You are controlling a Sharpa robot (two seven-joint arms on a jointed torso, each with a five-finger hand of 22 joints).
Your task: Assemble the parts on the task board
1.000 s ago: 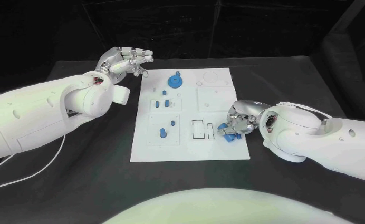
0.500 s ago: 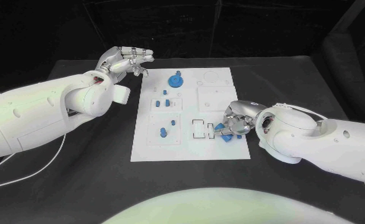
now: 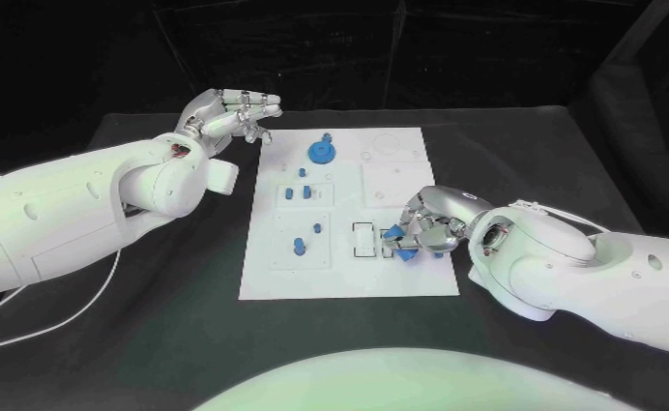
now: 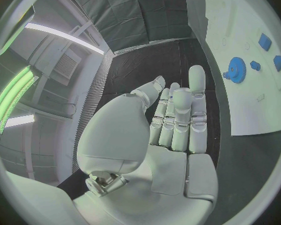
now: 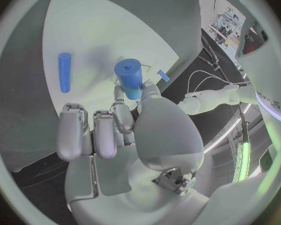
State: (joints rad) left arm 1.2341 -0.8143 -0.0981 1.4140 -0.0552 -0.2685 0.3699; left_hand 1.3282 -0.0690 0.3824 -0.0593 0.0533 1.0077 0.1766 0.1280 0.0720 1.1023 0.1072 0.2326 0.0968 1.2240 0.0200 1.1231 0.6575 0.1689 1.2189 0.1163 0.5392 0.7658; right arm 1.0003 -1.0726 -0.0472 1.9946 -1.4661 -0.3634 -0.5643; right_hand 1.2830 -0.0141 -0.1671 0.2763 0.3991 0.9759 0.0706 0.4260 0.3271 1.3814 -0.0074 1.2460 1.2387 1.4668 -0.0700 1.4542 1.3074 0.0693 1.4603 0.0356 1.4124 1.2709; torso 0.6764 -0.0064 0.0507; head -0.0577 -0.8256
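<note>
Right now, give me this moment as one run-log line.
right hand: holds blue cylinder part over task board | left hand: empty, off board's far left corner | blue gear: on board

No readable text, labels, brand names, numbers or signs appear anywhere. The white task board carries only faint outlines and recesses, with no lettering that can be made out, and the blue parts on it are unmarked.

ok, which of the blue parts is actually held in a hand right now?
The blue cylinder pinched in the right hand, over the task board near its right edge. The blue gear and the small blue pieces lie on the board untouched; the left hand holds nothing.
</note>
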